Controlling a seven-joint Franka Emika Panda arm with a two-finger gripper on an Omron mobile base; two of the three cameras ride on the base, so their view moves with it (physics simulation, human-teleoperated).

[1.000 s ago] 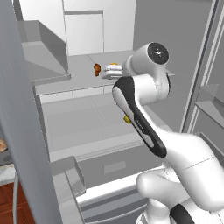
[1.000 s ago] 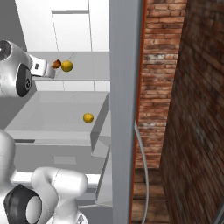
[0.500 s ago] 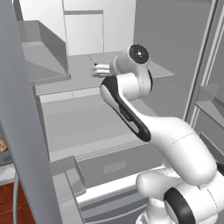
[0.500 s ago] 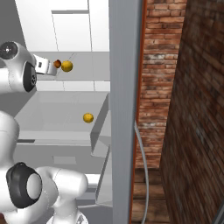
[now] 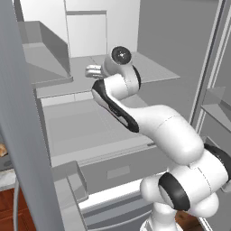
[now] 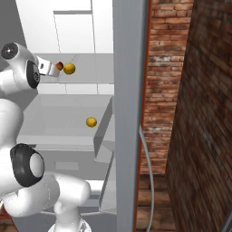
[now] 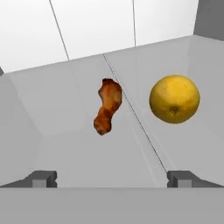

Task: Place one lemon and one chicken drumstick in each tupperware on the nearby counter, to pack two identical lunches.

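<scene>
A browned chicken drumstick [image 7: 106, 111] and a yellow lemon [image 7: 174, 99] lie side by side on the grey upper shelf of the open fridge. My gripper [image 7: 112, 178] is open, level with that shelf, short of both, pointing at the gap between them with the drumstick nearer its centre line. From the right base view the gripper [image 6: 52, 70] sits just left of the drumstick [image 6: 59, 66] and the lemon [image 6: 69, 68]. A second lemon [image 6: 91, 122] rests on the lower shelf. In the left base view the gripper [image 5: 92, 71] reaches over the upper shelf. The tupperware is out of view, and only a strip of the counter shows, at the left edge of the left base view.
The fridge door [image 6: 129, 108] stands open at my right, with a brick wall [image 6: 190, 113] beyond it. The other door's edge [image 5: 20, 135] rises at the left. The fridge's white back wall [image 7: 87, 26] closes off the shelf behind the food. Drawers [image 5: 113, 171] sit below the shelves.
The hand has pushed a little further in over the upper shelf toward the drumstick while the elbow swung up and left. Jaws stayed open. The food has not moved.
</scene>
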